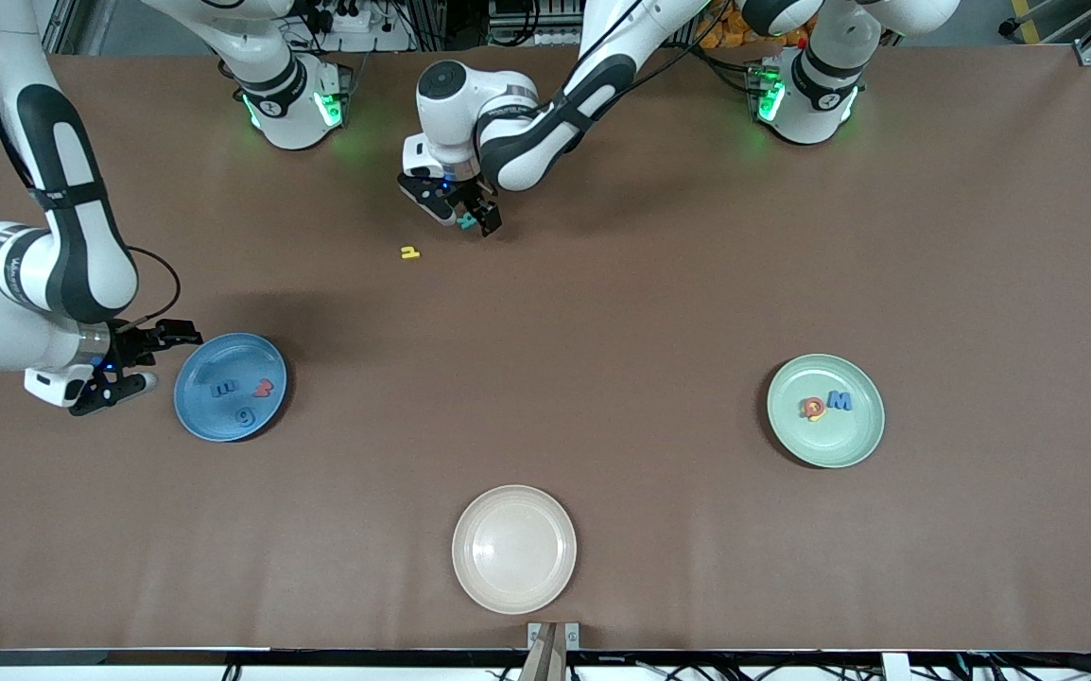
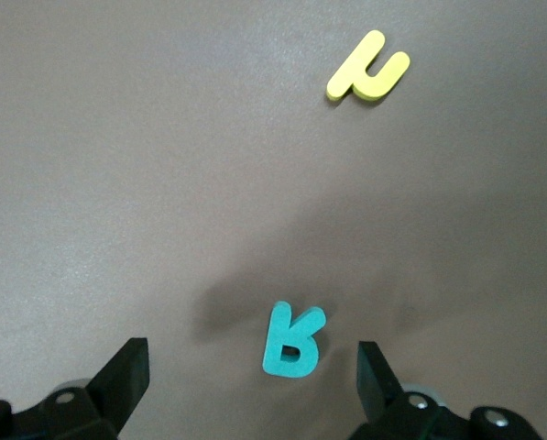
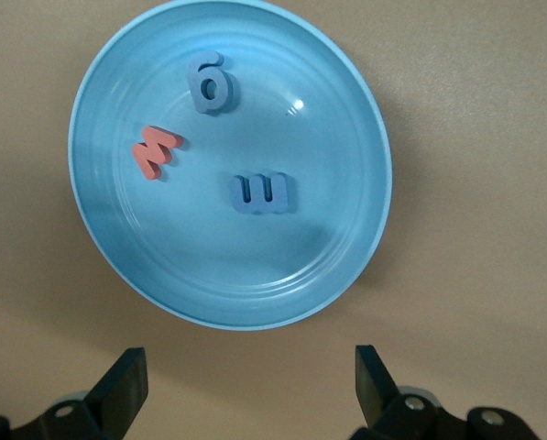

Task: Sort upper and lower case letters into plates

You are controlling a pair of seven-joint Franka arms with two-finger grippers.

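Table (image 1: 602,312) carries three plates. Blue plate (image 1: 230,387) at the right arm's end holds a red letter (image 1: 265,387) and two blue letters (image 3: 260,192). Mint plate (image 1: 826,410) on the right of the front view holds a blue M (image 1: 839,402) and what looks like a red-and-yellow piece (image 1: 813,408). Cream plate (image 1: 514,549) sits nearest the camera. Right gripper (image 1: 134,362) waits released beside the blue plate. Left gripper (image 1: 458,206) hangs released over a teal letter (image 2: 292,340); a yellow letter (image 2: 368,71) lies near it.
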